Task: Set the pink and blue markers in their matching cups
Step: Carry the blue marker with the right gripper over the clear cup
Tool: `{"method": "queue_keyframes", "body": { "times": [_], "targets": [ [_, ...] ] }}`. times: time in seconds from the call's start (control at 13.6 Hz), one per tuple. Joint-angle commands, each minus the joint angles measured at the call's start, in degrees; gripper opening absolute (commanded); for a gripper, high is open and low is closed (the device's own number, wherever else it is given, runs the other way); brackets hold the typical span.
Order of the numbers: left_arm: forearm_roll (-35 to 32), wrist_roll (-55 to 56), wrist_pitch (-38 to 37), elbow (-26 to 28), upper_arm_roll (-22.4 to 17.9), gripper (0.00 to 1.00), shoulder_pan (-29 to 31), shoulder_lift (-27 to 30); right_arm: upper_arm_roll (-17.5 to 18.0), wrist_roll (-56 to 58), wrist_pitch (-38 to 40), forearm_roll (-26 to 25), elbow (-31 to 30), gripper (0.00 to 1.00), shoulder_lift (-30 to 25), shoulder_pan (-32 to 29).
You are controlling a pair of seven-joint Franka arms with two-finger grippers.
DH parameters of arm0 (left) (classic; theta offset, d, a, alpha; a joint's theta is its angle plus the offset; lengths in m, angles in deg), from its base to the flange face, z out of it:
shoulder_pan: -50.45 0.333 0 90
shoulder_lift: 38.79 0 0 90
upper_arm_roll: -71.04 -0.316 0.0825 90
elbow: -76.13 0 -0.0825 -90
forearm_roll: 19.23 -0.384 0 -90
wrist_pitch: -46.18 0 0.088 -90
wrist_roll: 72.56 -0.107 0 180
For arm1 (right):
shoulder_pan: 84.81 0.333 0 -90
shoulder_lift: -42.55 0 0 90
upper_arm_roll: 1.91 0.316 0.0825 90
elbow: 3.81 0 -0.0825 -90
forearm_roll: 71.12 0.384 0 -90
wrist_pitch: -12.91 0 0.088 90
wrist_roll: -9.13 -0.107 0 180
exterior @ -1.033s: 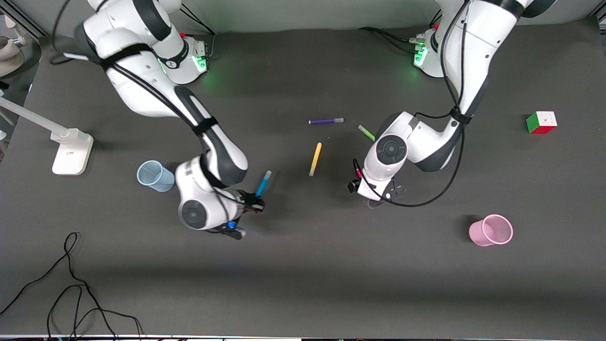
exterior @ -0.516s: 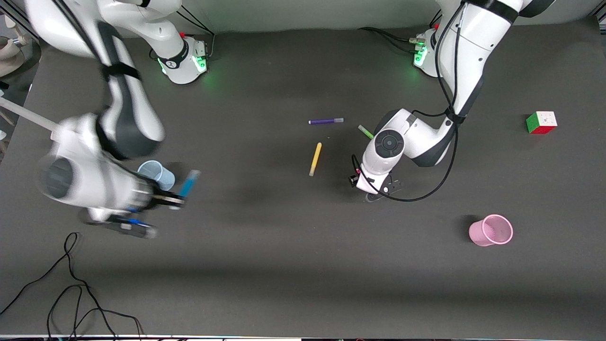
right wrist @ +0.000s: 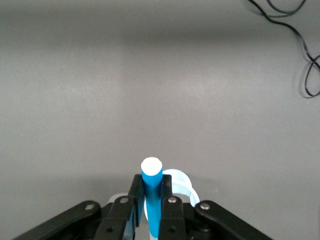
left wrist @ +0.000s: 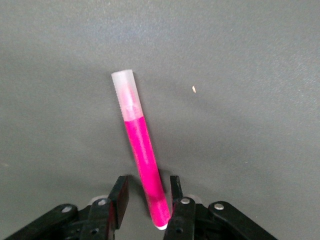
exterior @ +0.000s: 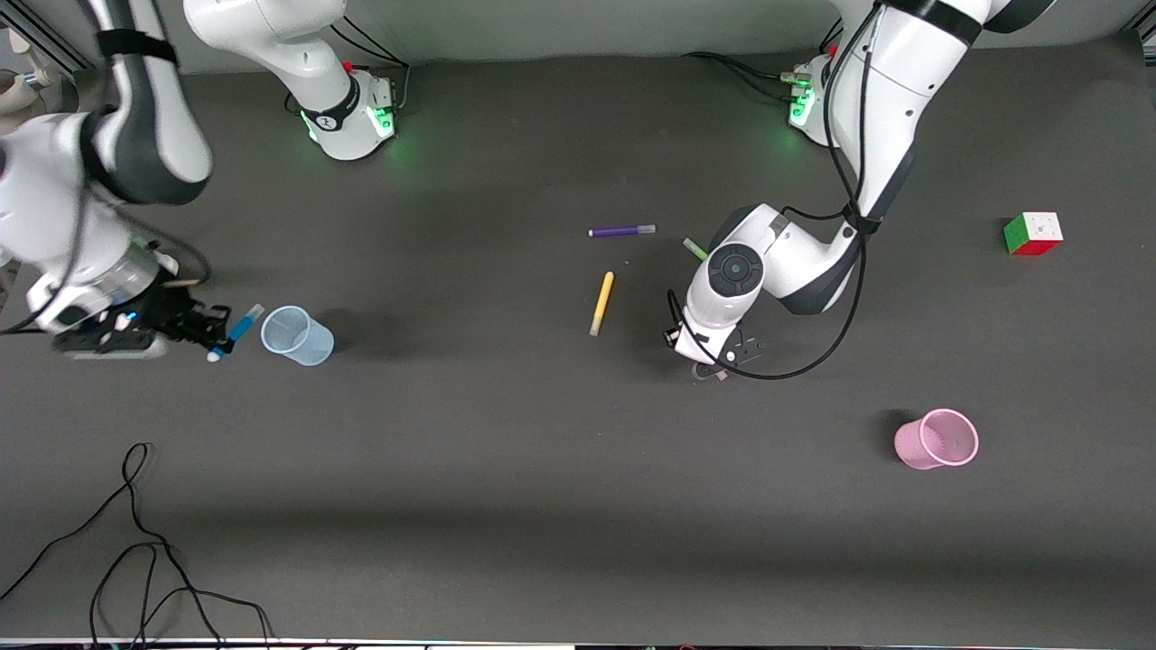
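Note:
My right gripper [exterior: 217, 329] is shut on the blue marker [exterior: 238, 328] and holds it up in the air beside the pale blue cup [exterior: 297, 336], toward the right arm's end of the table. In the right wrist view the blue marker [right wrist: 151, 192] stands between the fingers, with the cup's rim [right wrist: 184, 186] just past them. My left gripper [exterior: 713, 367] is low over the table's middle. The left wrist view shows the pink marker [left wrist: 139, 142] lying on the table, its end between the open fingers [left wrist: 121, 190] and against one of them. The pink cup [exterior: 936, 439] stands toward the left arm's end.
A yellow pen [exterior: 601, 303], a purple pen [exterior: 621, 231] and a green pen [exterior: 694, 248] lie near the table's middle. A colour cube [exterior: 1032, 234] sits toward the left arm's end. A black cable [exterior: 135, 542] lies near the front camera.
My right arm has swung from the table's middle toward its own end with the blue marker, and is still moving beside the pale blue cup. My left gripper has shifted slightly over the pink marker.

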Motion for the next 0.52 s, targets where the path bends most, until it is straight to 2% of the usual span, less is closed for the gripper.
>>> {"method": "queue_keyframes", "body": {
  "times": [0.0, 0.07, 0.22, 0.44],
  "targets": [
    [-0.93, 2.05, 0.94, 2.27, -0.75, 0.08, -1.02, 1.99, 0.09, 0.73, -9.61, -1.87, -9.08, 0.00, -2.70, 0.57],
    [-0.93, 2.05, 0.94, 2.36, -0.75, 0.00, -1.03, 2.08, 0.08, 0.82, -12.60, -1.96, -10.49, 0.00, -1.64, 0.48],
    [-0.93, 2.14, 0.77, 2.27, -0.75, 0.00, -1.03, 2.34, 0.00, 1.17, -15.96, -2.49, -12.08, 0.00, -0.41, 0.48],
    [-0.93, 1.97, -0.90, 0.70, -0.75, 0.00, -0.76, 3.22, -2.11, 1.17, -20.51, -5.30, -11.99, 0.00, 2.83, 0.48]
  ]
}}
